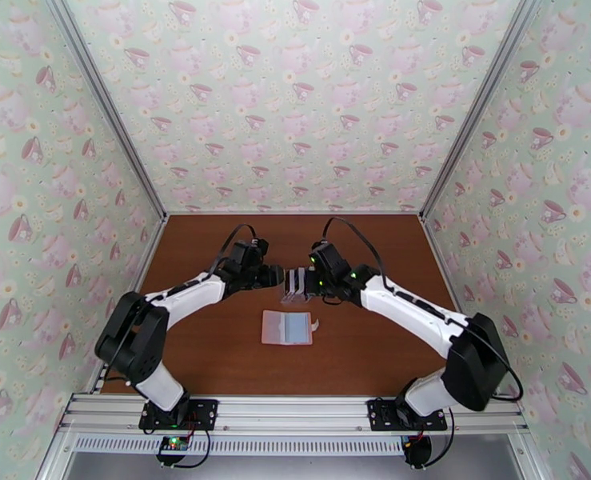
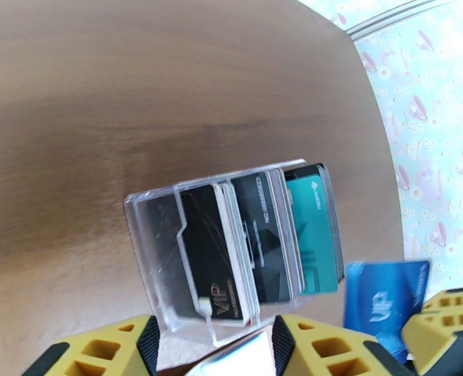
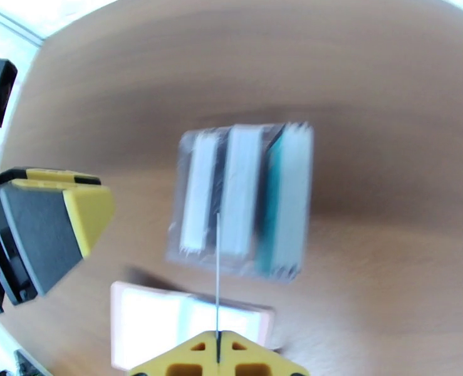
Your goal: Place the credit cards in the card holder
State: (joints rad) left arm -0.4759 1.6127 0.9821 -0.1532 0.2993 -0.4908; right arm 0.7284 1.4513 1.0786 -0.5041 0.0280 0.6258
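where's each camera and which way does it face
Top external: above, behind the arm bases, looking down on the brown wooden table; both arms show.
Left wrist: faces the clear plastic slotted rack and a blue plastic card; left tool at bottom.
Right wrist: looks down past the right tool, shut on that card.
Wrist views share the rack.

White arms [image 1: 191, 294], blk joints [image 1: 135, 338], yellow gripper pads [image 2: 319, 346]
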